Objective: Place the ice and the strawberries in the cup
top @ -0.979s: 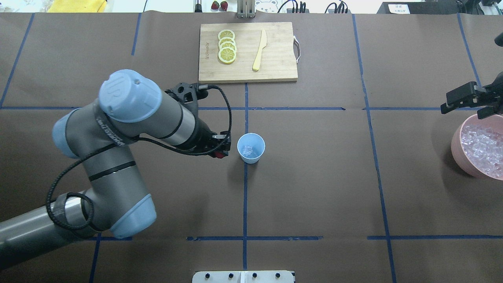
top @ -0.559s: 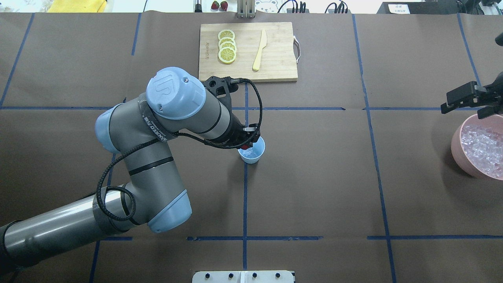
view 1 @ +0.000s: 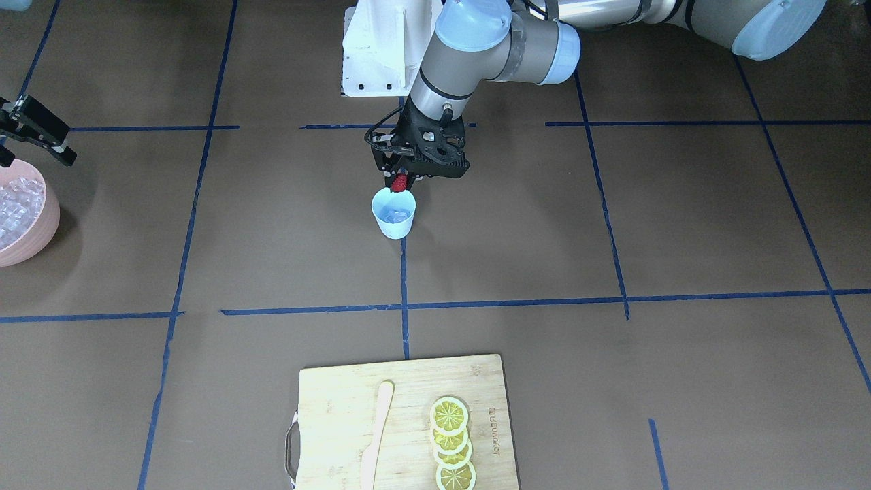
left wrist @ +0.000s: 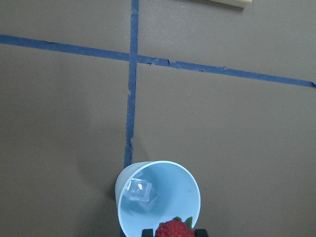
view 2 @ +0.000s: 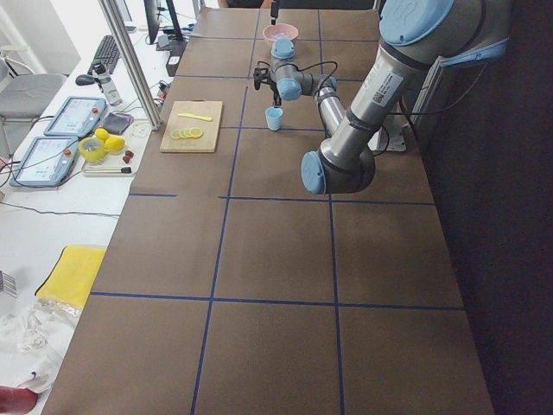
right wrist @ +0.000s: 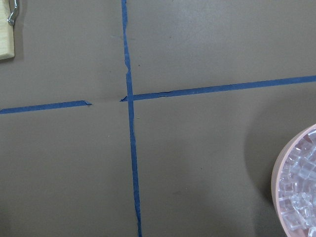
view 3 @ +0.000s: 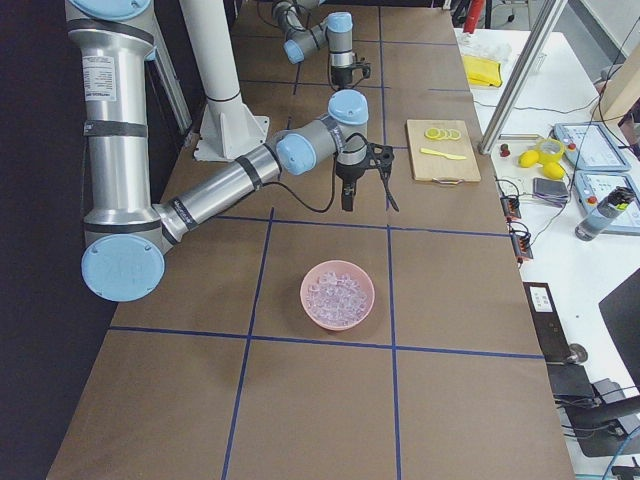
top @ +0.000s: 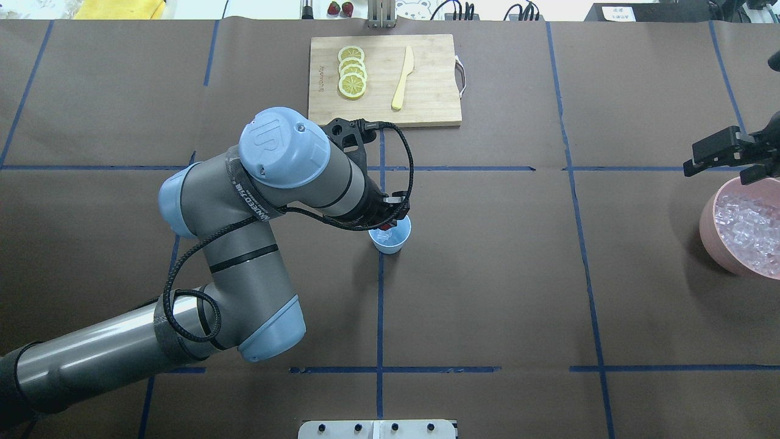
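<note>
Left gripper (view 1: pixel 401 179) is clenched on the berry (left wrist: pixel 175 230), hanging just over the cup (view 1: pixel 394 216) at mid-table. We see ice (left wrist: pixel 140 193) already in the cup bottom. Right gripper (top: pixel 723 160) is spread, holding nothing, by the far rim of the bowl (top: pixel 709 227) at the table's right end.

Risks, as we judge them: the berry sits over the cup's near rim, on the robot's side, not over the centre. A release here may clip the rim and bounce onto the table. The cup looks light with only a cube or two inside, so a finger lowering onto the rim could tip it. The berry may also stick to a pad and drop late.

Writing: the board (top: pixel 426 73) has a small burnt-in mark beside the lemons (top: pixel 352 72), too small for us to read. The left arm's band carries lettering we cannot make out. We see none on the cup.
</note>
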You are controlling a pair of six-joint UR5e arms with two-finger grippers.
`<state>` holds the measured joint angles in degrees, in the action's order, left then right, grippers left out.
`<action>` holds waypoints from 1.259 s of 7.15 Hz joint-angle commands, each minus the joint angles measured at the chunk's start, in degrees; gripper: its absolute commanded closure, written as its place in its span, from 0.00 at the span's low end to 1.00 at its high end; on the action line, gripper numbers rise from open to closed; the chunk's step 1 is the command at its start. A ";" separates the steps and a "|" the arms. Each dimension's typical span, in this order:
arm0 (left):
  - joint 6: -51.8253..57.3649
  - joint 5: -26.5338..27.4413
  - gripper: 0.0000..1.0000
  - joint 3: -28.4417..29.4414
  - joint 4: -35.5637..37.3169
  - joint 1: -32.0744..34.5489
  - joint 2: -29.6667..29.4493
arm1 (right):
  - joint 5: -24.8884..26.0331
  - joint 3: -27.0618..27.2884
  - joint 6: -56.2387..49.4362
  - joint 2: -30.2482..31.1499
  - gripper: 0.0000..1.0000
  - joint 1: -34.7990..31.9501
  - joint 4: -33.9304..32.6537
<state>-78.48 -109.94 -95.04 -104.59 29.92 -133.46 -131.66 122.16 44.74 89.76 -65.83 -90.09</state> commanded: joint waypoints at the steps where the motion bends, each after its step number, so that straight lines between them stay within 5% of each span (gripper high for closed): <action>1: -0.01 2.08 0.28 0.03 -0.09 -0.39 -0.04 | 0.00 0.00 0.00 0.06 0.00 0.00 0.00; 5: 0.34 2.45 0.21 -2.85 0.61 0.39 1.35 | -0.18 -0.43 -0.52 0.68 0.00 -1.13 0.00; 7: 8.01 0.80 0.21 -12.22 0.96 5.47 14.12 | -1.57 -3.31 -13.37 3.12 0.00 -9.09 -0.97; 9: 24.08 -11.63 0.21 -16.48 1.67 17.91 26.09 | -4.57 -12.43 -29.80 2.96 0.00 -17.98 -0.97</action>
<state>-63.46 -114.62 -108.76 -103.28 40.60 -114.88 -135.05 114.81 24.71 92.67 -78.67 -91.01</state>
